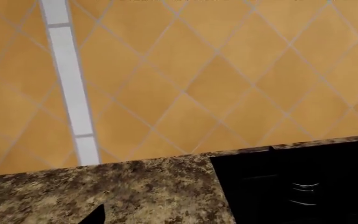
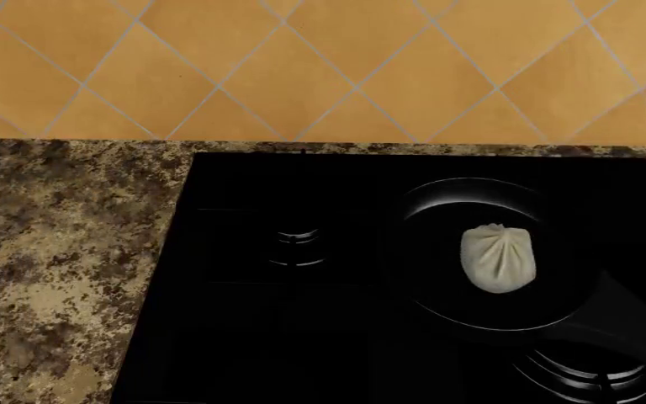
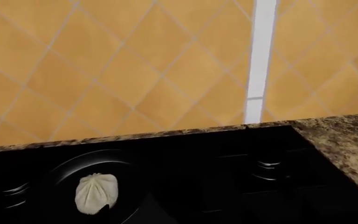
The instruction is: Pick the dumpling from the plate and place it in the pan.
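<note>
Black pan [image 2: 483, 252] on the dark stove [image 2: 289, 337] holds the off-white dumpling [image 2: 500, 257], which sits upright inside the rim, pleats up, a little toward the handle [image 2: 626, 324] side of the centre. The right wrist view shows the same thing from the front: dumpling [image 3: 96, 193] resting on the pan [image 3: 61, 182] floor, touching nothing else. Judged from this, the placing step looks finished; the plate appears in no view. What seems left is only to keep both arms clear of the pan and settle them away from the stove, taking care not to knock the long handle that juts toward the robot.

Neither claw can be read. A dark sliver at the head view's lower left edge, over the speckled granite surface [image 2: 65, 244], and a small dark tip low in each wrist view may be claw parts, but whether either is spread or closed cannot be told; nothing is visibly held.

Around the pan lie bare burners [image 2: 299, 246], one beside it and another [image 2: 587, 374] partly under the handle. Orange diamond-laid wall tiles [image 2: 323, 67] with a white strip [image 3: 258, 60] back the surface. Nothing stands in the way.
</note>
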You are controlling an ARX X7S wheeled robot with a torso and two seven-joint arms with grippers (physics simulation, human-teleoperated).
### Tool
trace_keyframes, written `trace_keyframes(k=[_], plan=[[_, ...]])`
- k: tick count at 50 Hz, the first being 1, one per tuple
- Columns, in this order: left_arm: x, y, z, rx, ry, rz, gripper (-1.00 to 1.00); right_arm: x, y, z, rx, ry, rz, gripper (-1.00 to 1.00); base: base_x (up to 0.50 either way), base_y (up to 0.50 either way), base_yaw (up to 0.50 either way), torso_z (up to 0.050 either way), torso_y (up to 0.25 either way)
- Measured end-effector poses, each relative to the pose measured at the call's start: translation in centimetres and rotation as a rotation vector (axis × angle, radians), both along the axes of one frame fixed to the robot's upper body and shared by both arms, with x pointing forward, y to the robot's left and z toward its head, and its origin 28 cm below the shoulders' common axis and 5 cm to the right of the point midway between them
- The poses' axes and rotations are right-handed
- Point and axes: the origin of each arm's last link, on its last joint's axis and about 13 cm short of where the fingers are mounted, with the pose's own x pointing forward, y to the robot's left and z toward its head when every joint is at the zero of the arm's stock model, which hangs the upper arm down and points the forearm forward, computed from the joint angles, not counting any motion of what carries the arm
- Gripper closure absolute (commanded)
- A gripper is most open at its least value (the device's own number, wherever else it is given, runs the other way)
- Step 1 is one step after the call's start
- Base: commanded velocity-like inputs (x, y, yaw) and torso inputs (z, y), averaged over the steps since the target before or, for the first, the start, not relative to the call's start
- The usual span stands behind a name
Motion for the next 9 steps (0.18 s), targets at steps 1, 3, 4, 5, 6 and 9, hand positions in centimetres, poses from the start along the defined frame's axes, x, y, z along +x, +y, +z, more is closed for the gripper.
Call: trace_keyframes(k=[1, 3, 4, 5, 6, 9], plan=[[-0.2, 0.1, 0.0, -0.001, -0.001, 0.003, -1.00, -0.2, -0.1, 0.0, 0.000, -0.001, -0.003, -1.00, 0.00, 0.00, 0.00, 0.000, 0.000], [-0.4, 0.2, 0.0, -0.002, -0.002, 0.009, -1.00, -0.5, -0.2, 0.1, -0.001, -0.004, -0.008, -1.00, 0.00, 0.00, 0.00, 0.000, 0.000], [-0.6, 0.3, 0.0, -0.003, -0.002, 0.012, -1.00, -0.6, -0.3, 0.1, -0.001, -0.006, -0.011, -1.00, 0.00, 0.00, 0.00, 0.000, 0.000], [-0.7, 0.3, 0.0, -0.003, -0.003, 0.015, -1.00, -0.8, -0.4, 0.1, -0.001, -0.007, -0.013, -1.00, 0.00, 0.00, 0.00, 0.000, 0.000], [-0.9, 0.4, 0.1, -0.004, -0.004, 0.018, -1.00, -0.9, -0.4, 0.1, -0.001, -0.008, -0.016, -1.00, 0.00, 0.00, 0.00, 0.000, 0.000], [-1.3, 0.6, 0.1, -0.004, -0.007, 0.026, -1.00, -1.4, -0.6, 0.1, -0.001, -0.012, -0.023, -1.00, 0.00, 0.00, 0.00, 0.000, 0.000]])
